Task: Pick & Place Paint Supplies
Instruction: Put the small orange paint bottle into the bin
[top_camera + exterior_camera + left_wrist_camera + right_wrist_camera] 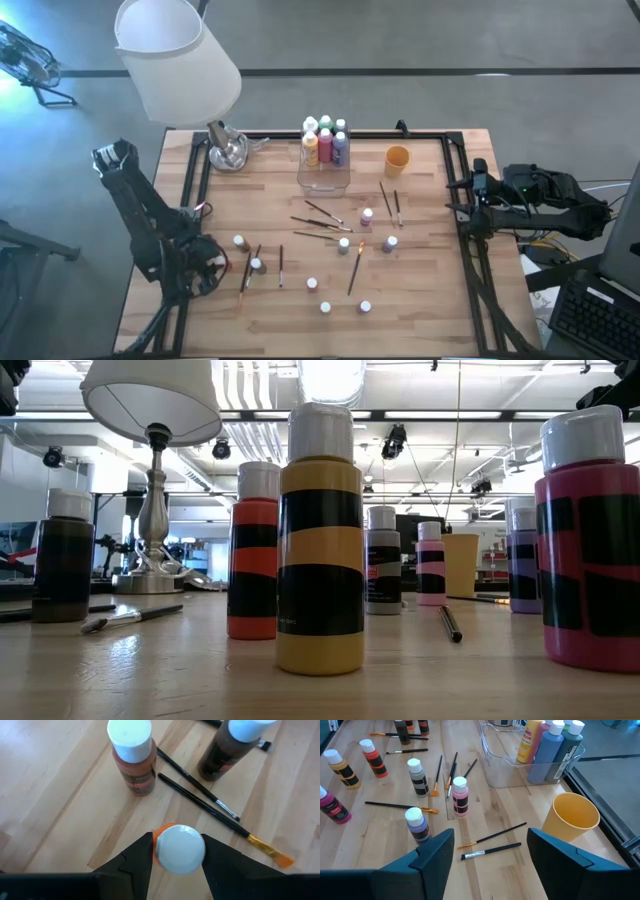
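Orange bottle (pixel 177 847) stands between the left gripper's (pixel 176 865) fingers, which flank its cap near the lamp (pixel 180 60)-side table edge. Right gripper (pixel 490 852) hovers open, empty, near the cup (pixel 570 817).

My left arm is folded low at the tabletop's left edge, near its front-left corner, its left gripper (pixel 176 851) angled down with the 2 fingers (pixel 134 862) open on either side of a white-capped orange paint bottle (pixel 178 848). My right arm stretches along the right edge, the right gripper (pixel 487 852) raised with its jaws standing apart on nothing.
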You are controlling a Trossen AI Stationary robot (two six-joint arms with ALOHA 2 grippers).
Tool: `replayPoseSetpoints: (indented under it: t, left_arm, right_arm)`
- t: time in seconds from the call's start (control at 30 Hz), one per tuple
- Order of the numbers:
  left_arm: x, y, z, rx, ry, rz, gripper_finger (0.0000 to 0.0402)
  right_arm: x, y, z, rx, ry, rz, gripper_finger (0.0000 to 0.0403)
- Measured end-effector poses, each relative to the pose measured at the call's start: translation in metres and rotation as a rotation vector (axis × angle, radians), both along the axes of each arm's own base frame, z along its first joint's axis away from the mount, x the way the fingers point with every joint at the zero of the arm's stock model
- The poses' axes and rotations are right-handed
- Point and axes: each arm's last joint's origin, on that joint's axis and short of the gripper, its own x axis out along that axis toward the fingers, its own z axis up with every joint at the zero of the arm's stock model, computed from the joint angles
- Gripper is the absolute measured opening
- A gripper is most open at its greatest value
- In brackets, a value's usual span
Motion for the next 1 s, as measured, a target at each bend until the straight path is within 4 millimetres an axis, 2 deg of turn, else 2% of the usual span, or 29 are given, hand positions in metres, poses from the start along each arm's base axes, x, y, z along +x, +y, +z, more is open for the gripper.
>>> replayPoseSetpoints:
  t: [0.1, 0.3, 0.5, 0.77, 1.0]
  left_arm:
    - [0.0, 0.001, -0.005, 0.006, -0.019, 0.001, 0.0157]
    - [0.0, 0.001, -0.004, 0.003, -0.017, -0.013, 0.0121]
    - [0.001, -0.001, -0.001, 0.003, -0.019, -0.043, 0.0121]
    - [0.0, 0.0, 0.001, 0.024, -0.01, -0.046, 0.0121]
    - [0.001, -0.001, 0.014, 0.04, -0.011, -0.062, 0.0121]
  right_arm:
    - [0.0, 0.0, 0.0, 0.0, 0.0, 0.0, 0.0236]
    - [0.0, 0.0, 0.0, 0.0, 0.0, 0.0, 0.0224]
    - [0.0, 0.0, 0.0, 0.0, 0.0, 0.0, 0.022]
    - [0.0, 0.0, 0.0, 0.0, 0.0, 0.0, 0.0243]
    - [0.0, 0.0, 0.0, 0.0, 0.0, 0.0, 0.0269]
